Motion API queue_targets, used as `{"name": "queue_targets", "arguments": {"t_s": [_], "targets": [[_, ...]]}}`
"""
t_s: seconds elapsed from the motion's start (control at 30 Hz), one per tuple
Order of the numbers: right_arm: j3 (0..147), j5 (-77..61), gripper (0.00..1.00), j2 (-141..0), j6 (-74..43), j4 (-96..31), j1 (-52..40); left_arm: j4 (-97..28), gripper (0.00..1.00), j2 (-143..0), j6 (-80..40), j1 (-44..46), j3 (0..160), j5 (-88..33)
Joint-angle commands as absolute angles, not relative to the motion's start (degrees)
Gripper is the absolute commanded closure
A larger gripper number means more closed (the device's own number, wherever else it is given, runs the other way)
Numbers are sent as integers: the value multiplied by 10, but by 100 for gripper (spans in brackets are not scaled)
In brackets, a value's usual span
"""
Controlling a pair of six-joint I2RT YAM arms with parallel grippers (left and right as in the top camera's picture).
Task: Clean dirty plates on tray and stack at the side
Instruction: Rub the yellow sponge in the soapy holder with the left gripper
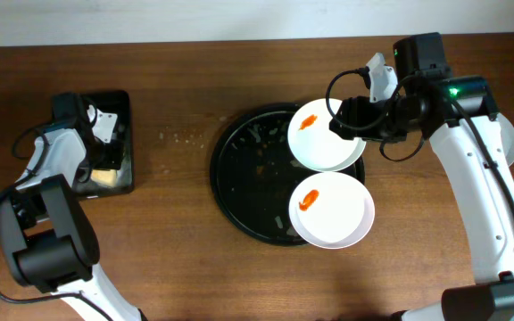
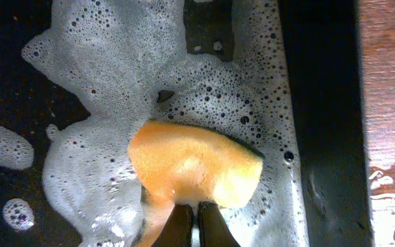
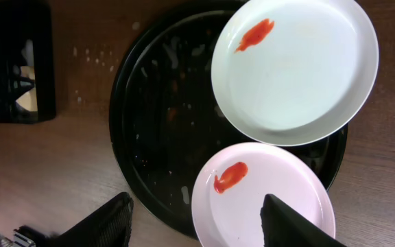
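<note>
The large round black tray (image 1: 244, 174) sits mid-table, wet with flecks. Two white dirty plates with orange smears overlap its right rim: the upper plate (image 1: 324, 143) and the lower plate (image 1: 333, 209). Both show in the right wrist view, upper plate (image 3: 300, 75) and lower plate (image 3: 242, 206), on the tray (image 3: 156, 116). My right gripper (image 1: 346, 127) is open and empty above them, its fingers (image 3: 197, 226) high over the right side of the upper plate. A third white plate (image 1: 510, 143) lies far right, mostly hidden by the arm. My left gripper (image 2: 196, 223) is shut on an orange sponge (image 2: 194, 165).
A small black rectangular tray (image 1: 128, 134) at the far left holds soapy foam (image 2: 115, 82); my left gripper (image 1: 103, 143) is inside it. It also shows in the right wrist view (image 3: 12, 62). Bare wooden table lies between the two trays, with small droplets (image 1: 181, 138).
</note>
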State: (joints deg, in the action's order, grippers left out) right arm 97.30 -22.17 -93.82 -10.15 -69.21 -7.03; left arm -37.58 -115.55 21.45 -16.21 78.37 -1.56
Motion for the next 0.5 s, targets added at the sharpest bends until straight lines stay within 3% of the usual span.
{"name": "queue_targets", "arguments": {"t_s": [0.0, 0.47], "targets": [[976, -225, 39, -937, -99, -693, -75, -376, 100, -1189, 181, -164, 777, -30], [976, -225, 39, -937, -98, -692, -75, -436, 100, -1034, 53, -163, 834, -39]]}}
